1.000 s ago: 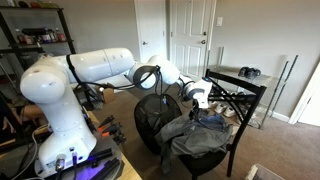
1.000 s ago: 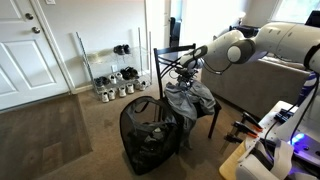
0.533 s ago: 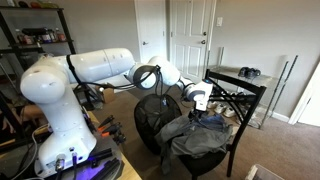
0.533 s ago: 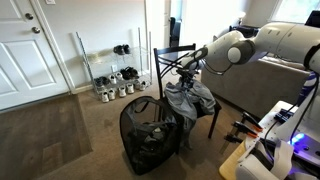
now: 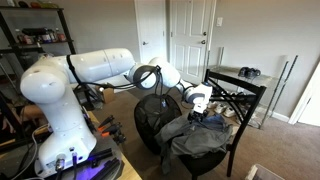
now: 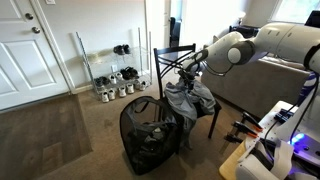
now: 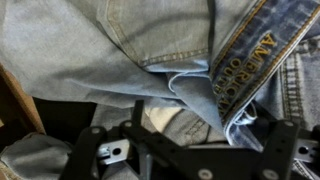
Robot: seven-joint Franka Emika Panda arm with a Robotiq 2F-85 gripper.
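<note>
A heap of clothes, mostly light blue jeans (image 5: 203, 136) (image 6: 189, 99), lies on the seat of a black chair (image 5: 243, 96) (image 6: 176, 52). My gripper (image 5: 198, 109) (image 6: 184, 79) hangs just above the heap, fingers pointing down. In the wrist view the jeans (image 7: 110, 40) fill the picture from very close, with a folded waistband (image 7: 240, 65) bearing gold lettering. There the gripper (image 7: 190, 138) stands open, its black fingers (image 7: 92, 150) spread wide on either side of a fold of denim. Nothing is held.
A black mesh hamper (image 5: 152, 118) (image 6: 150, 136) with dark clothes inside stands on the carpet right beside the chair. A shoe rack (image 6: 113, 78) stands by the wall, white doors (image 6: 25, 50) (image 5: 190, 35) behind. A sofa (image 6: 262, 92) lies past the chair.
The gripper has sunk a little closer to the jeans, turned and shifted slightly sideways; nothing else has moved, and the jaws have stayed open.
</note>
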